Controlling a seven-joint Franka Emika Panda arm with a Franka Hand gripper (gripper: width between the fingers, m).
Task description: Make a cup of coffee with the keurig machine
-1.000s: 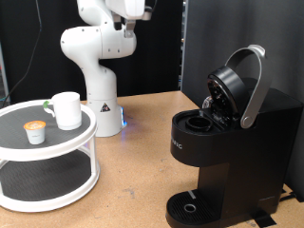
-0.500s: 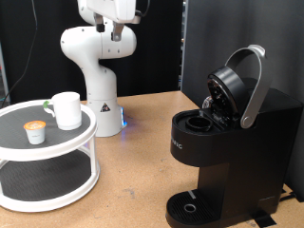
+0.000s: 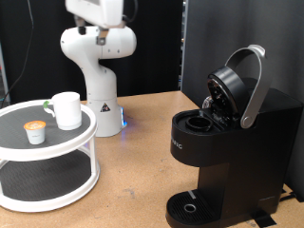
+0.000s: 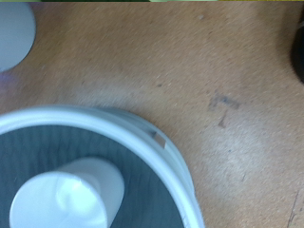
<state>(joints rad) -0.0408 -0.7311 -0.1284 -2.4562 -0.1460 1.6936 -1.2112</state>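
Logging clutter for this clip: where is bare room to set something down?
Bare tabletop lies between the two-tier stand and the keurig machine. The stand's top tier is crowded with the cup and a pod.

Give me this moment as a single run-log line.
gripper: at top of frame | cup: top tier of round stand, beside orange-topped pod | keurig machine: lid open, drip base bare
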